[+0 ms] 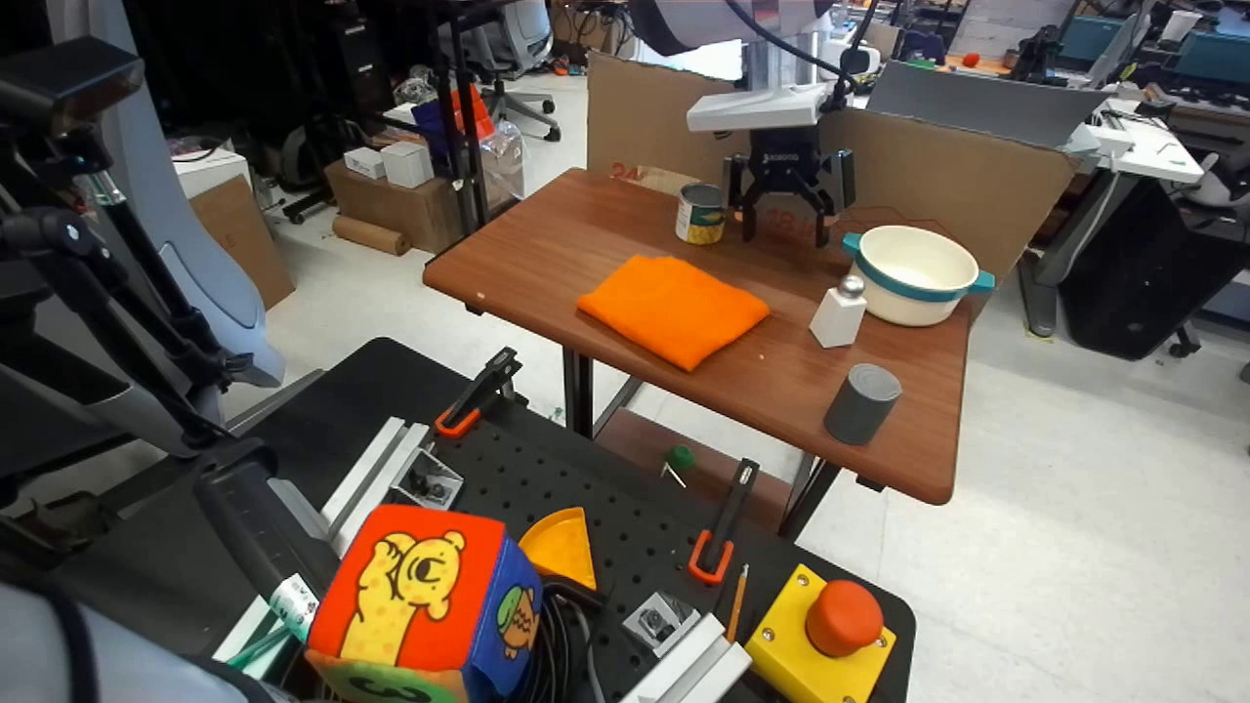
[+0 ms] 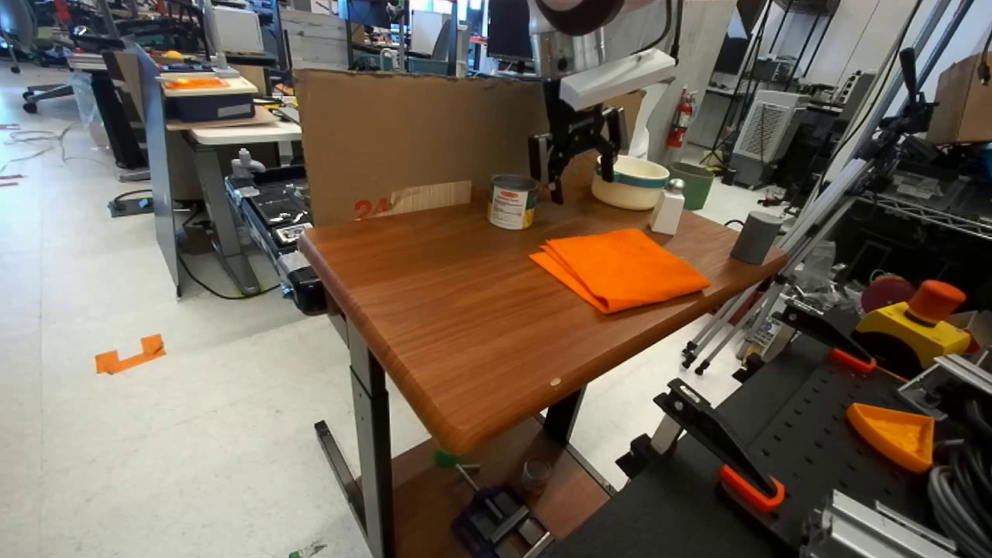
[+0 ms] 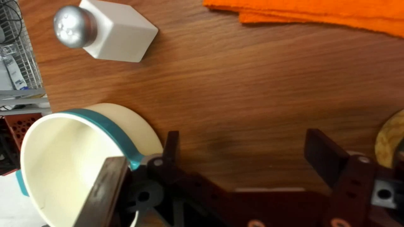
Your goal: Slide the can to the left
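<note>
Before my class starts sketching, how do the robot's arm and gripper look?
The arm has rounded pale, silvery and dark sections, black cables and a white, elongated housing. The gripper is mostly black, with two angular fingers and small white lettering.

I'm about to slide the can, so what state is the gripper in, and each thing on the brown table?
Gripper: open, holding nothing
Tin can: upright; opened or sealed, unclear
Orange cloth: folded, lying flat
Teal-handled pot: upright, uncovered
White shaker: upright, capped
Grey cylinder: upright
</note>
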`<state>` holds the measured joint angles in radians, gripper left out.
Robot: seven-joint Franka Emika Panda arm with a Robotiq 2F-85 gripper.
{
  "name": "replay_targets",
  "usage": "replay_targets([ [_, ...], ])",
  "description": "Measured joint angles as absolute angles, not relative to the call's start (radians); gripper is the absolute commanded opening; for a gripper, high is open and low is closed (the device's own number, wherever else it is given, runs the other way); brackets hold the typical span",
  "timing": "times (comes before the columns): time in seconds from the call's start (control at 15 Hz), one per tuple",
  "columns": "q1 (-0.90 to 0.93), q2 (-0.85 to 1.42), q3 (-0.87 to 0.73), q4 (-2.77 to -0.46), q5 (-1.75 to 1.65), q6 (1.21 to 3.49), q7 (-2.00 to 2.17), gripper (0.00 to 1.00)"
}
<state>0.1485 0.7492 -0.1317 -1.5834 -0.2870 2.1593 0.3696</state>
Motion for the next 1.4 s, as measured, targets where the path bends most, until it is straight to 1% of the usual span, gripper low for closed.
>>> replay_targets([
  [0.53,0.255,0.804,-0.119,-1.552,-0.293,2.141,0.384,1.0],
  [1.07,0.37,0.819,-0.12,-1.549,-0.418,2.147,0.443,1.0],
  [1.4,0.386,0.806,-0.12,-1.569,-0.441,2.147,0.479,1.0],
])
